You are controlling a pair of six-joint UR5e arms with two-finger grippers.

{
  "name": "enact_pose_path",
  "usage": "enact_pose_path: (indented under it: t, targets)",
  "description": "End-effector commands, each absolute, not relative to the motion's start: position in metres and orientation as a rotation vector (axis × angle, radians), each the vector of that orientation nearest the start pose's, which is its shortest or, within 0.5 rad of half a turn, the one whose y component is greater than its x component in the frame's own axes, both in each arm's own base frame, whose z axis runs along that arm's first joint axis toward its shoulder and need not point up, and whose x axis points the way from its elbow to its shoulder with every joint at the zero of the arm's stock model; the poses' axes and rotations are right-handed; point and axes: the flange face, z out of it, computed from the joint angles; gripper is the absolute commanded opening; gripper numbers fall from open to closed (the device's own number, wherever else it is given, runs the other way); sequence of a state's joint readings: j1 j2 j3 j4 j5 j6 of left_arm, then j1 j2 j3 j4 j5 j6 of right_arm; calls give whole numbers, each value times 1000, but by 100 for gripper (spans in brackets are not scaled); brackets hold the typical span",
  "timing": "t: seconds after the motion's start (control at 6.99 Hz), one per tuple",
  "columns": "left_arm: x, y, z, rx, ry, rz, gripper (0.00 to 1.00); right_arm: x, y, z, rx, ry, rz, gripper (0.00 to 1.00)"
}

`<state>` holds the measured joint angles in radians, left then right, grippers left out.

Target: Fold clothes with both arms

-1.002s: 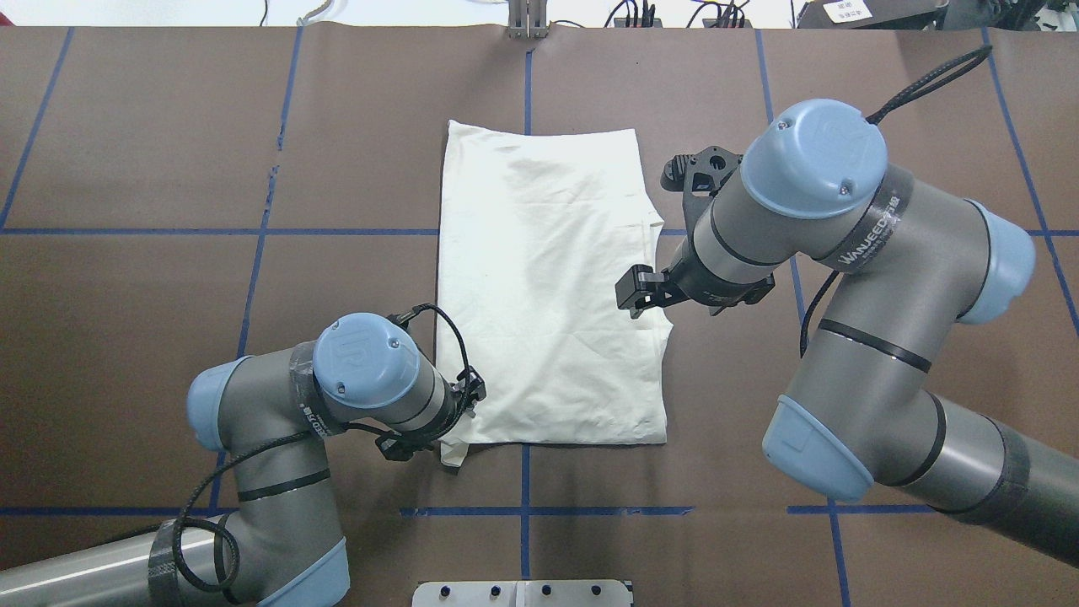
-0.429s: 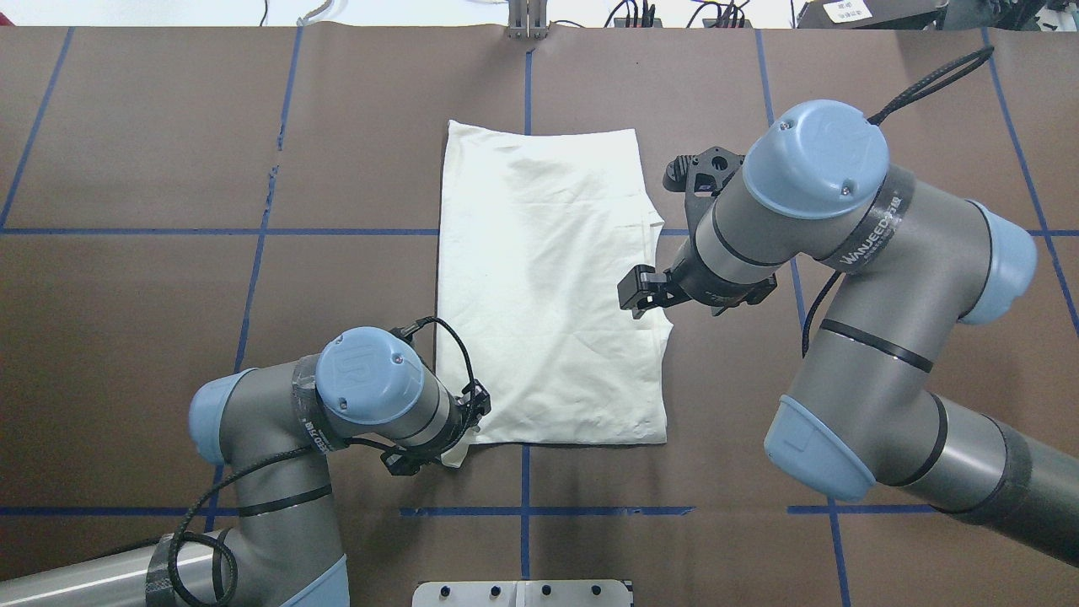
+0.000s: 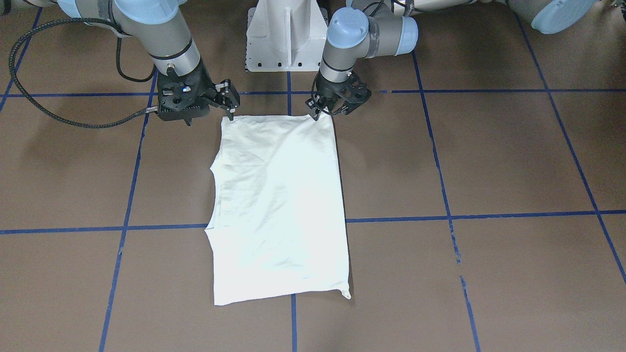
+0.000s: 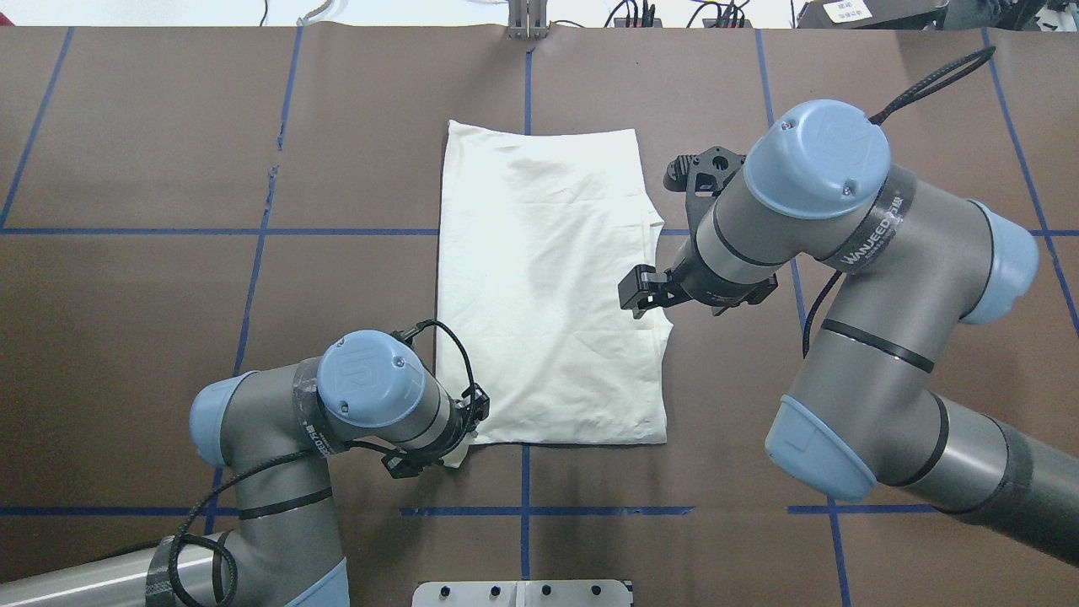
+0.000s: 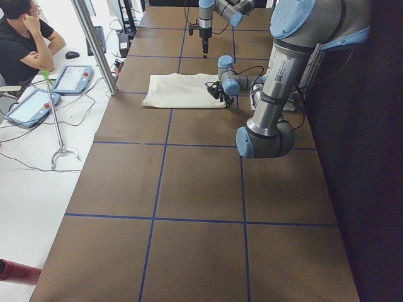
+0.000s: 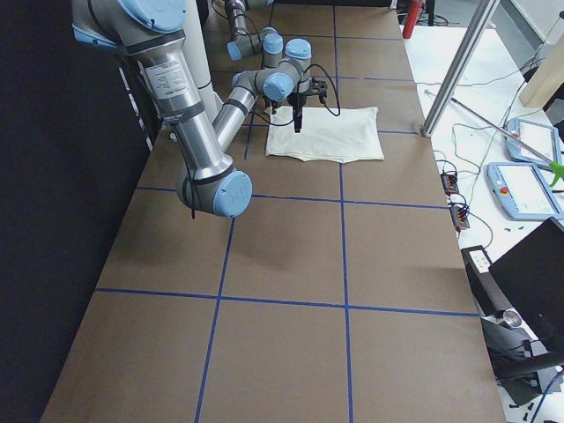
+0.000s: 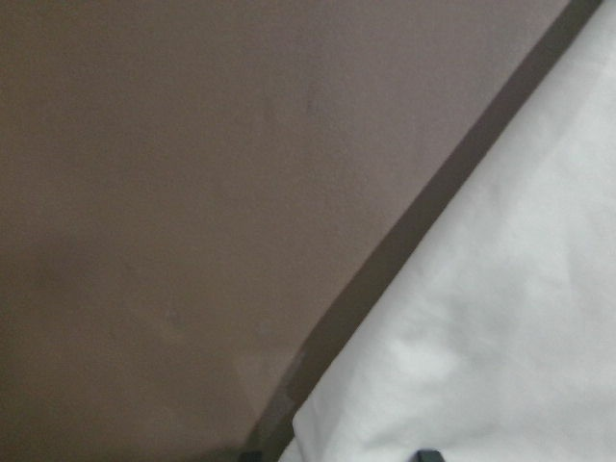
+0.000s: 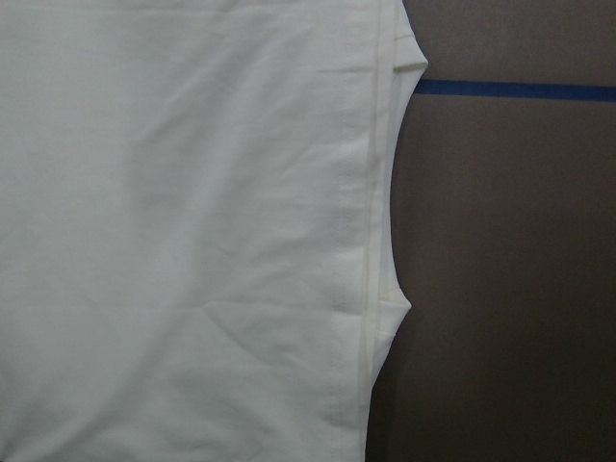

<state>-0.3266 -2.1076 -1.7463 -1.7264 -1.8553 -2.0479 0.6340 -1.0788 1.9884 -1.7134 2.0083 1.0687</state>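
Black two-finger left gripper [image 3: 318, 109] sits low at the left base-side corner of the cream, narrow-folded T-shirt [image 4: 539, 278]; I cannot tell its grip. The black right gripper [image 4: 636, 299] hovers above the shirt's right edge, apparently holding nothing, its fingers wide open. The shirt lies flat before the white pedestal base [image 3: 286, 34]. Likely the step of taking corners for a fold; next, the right gripper must come down to its base-side corner.

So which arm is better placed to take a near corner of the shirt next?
Left, probably. The left tool sits low at the shirt's near corner, wrist view close on that edge. The right tool hangs above the shirt's side edge, partway along, off any corner.
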Motion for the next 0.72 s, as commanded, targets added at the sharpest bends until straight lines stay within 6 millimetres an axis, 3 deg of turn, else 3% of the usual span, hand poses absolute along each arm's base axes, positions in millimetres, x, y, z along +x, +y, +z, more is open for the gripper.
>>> enact_pose_path:
  t: [0.0,0.14,0.29,0.43,0.57]
  targets:
    - [583,-310,258,-334,838,-629,61,-410,-415,225,55,-856,-43,100]
    - [583,-310,258,-334,836,-629,61,-410,-415,225,55,-856,-43,100]
    - [583,-310,256,-334,840,-629,53,-409,-415,228,52,-852,-42,100]
    - [583,-309,255,-334,841,-627,34,-409,-415,229,50,-850,-41,100]
    - [583,-309,255,-334,841,-627,9,-409,-415,229,50,-850,-41,100]
